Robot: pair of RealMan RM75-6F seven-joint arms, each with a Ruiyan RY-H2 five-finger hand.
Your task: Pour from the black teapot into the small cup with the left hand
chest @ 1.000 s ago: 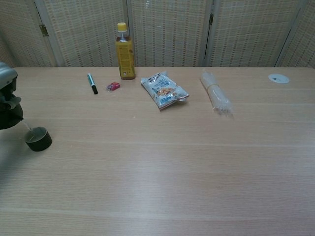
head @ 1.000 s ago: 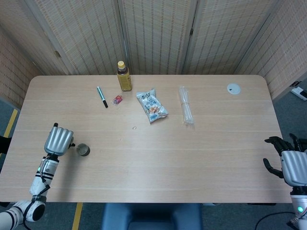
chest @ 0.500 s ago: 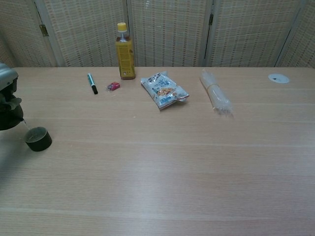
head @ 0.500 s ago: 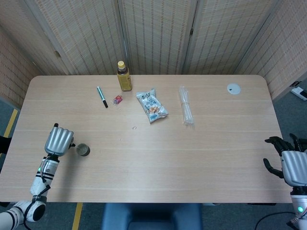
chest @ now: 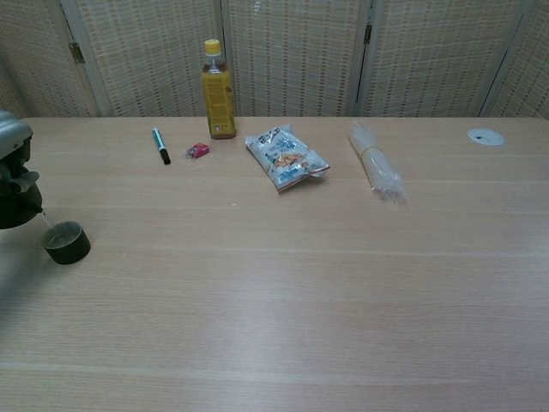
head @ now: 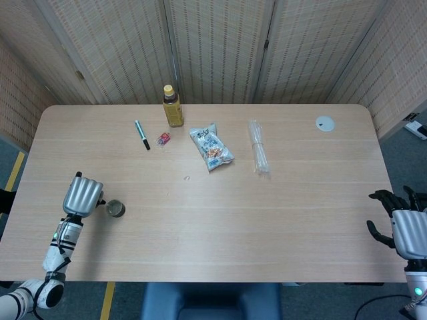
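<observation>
My left hand (head: 82, 195) (chest: 12, 142) is near the table's front left edge, gripping the black teapot (chest: 17, 206), which shows only partly at the chest view's left edge and is hidden under the hand in the head view. The teapot is tipped toward the small dark cup (head: 116, 209) (chest: 67, 242) just to its right, and a thin stream runs from the spout into the cup. My right hand (head: 402, 227) hangs off the table's right front corner with fingers spread, holding nothing.
Along the far side lie a yellow-capped bottle (head: 173, 106), a green pen (head: 141, 134), a small red item (head: 163, 139), a snack bag (head: 211, 147), a clear plastic bundle (head: 258, 146) and a white disc (head: 325, 123).
</observation>
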